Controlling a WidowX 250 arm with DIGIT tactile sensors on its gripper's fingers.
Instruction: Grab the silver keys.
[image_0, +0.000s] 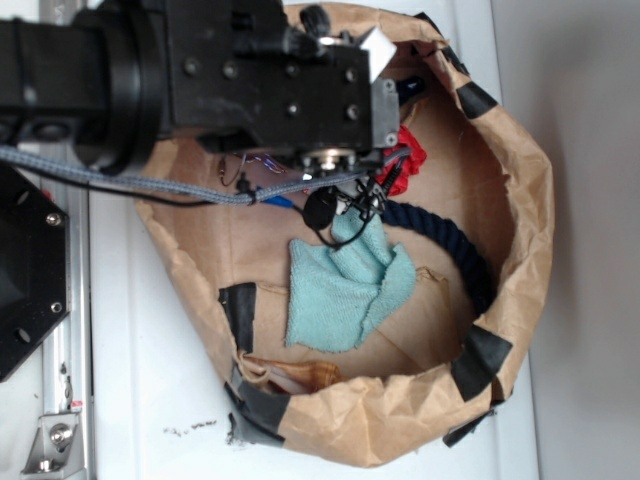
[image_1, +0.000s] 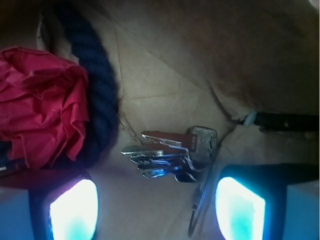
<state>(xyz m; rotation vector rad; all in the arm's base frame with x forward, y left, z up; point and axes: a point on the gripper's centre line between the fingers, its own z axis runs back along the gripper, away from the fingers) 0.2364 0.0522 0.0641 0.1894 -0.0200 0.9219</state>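
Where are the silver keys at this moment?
In the wrist view the silver keys lie on the brown paper, between the open gripper's fingertips, right of the navy rope and red cloth.

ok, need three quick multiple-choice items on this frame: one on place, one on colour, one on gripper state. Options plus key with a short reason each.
1. In the wrist view, where do the silver keys lie?
A. On top of the red cloth
B. On the brown paper between the two fingertips
C. Outside the bag

2. What colour is the folded cloth in the middle of the paper bag?
A. Light teal
B. Yellow
C. Black

3. What state is the gripper in?
A. Shut on the keys
B. Shut on the rope
C. Open

Key:
1 B: the keys rest on bare paper, apart from the red cloth.
2 A: the exterior view shows it as pale teal.
3 C: the fingertips stand apart, holding nothing.
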